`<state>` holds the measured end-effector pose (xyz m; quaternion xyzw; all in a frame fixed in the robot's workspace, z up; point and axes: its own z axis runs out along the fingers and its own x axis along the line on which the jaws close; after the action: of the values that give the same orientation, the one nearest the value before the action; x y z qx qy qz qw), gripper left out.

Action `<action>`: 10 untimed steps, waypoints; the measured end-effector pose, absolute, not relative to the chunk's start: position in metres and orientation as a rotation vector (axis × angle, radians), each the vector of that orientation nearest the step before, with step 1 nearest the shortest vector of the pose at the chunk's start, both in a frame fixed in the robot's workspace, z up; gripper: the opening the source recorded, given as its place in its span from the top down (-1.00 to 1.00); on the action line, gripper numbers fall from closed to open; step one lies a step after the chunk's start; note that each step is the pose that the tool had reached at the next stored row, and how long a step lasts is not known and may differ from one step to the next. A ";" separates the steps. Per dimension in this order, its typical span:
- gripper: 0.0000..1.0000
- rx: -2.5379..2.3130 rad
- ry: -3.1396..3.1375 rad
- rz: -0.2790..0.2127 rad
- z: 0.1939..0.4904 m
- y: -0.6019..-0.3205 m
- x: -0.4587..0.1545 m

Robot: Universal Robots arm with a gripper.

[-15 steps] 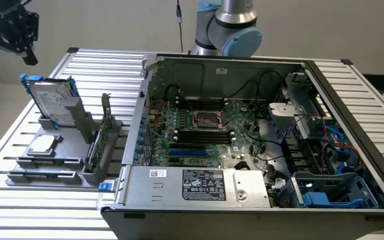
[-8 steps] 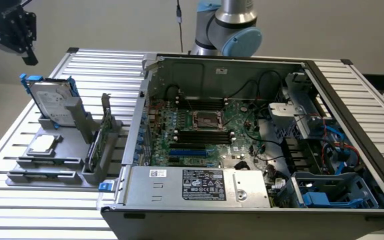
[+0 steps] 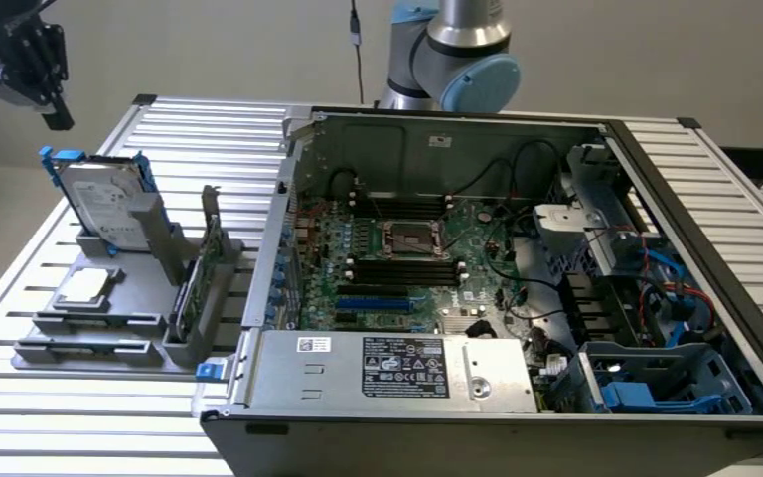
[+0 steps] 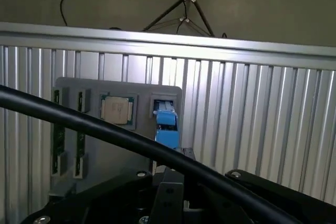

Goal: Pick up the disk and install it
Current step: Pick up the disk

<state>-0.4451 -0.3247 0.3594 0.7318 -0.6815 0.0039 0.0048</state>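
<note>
Gripper: the gripper (image 3: 53,111) hung in the air over the table's edge on the exterior view's left, jaws closed and nothing between them.
Gripper to disk: it sat higher than the disk (image 3: 100,204), off towards the exterior view's left, and clear of it, no contact.
Cable: in the wrist view a black cable (image 4: 105,129) swept across just in front of the gripper's dark body (image 4: 168,203).
Disk: silver-grey with a white label and a blue carrier, standing upright in the grey fixture (image 3: 90,343); from the wrist it was seen edge-on, blue carrier (image 4: 167,128) uppermost.
Fixture: it rested on the slatted metal table (image 3: 37,417), near the edge on the exterior view's left, beside the open computer case (image 3: 289,199).
Also on the fixture: a square silver chip (image 3: 86,286) lay flat just beside the disk, and a green card (image 3: 186,298) stood on edge between the chip and the case.
Case: lying open on the table, motherboard (image 3: 408,258) exposed.
</note>
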 end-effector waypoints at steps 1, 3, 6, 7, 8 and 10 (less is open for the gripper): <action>0.65 2.292 -2.134 0.012 0.359 -0.325 -0.445; 0.52 2.292 -2.134 0.012 0.359 -0.326 -0.446; 0.16 2.290 -2.136 0.012 0.358 -0.332 -0.446; 0.16 2.290 -2.137 0.012 0.356 -0.334 -0.447; 0.16 2.289 -2.138 0.012 0.355 -0.336 -0.447; 0.04 2.286 -2.141 0.012 0.351 -0.341 -0.447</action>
<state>-0.4466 -0.3411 0.3512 0.7299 -0.6836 0.0038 0.0049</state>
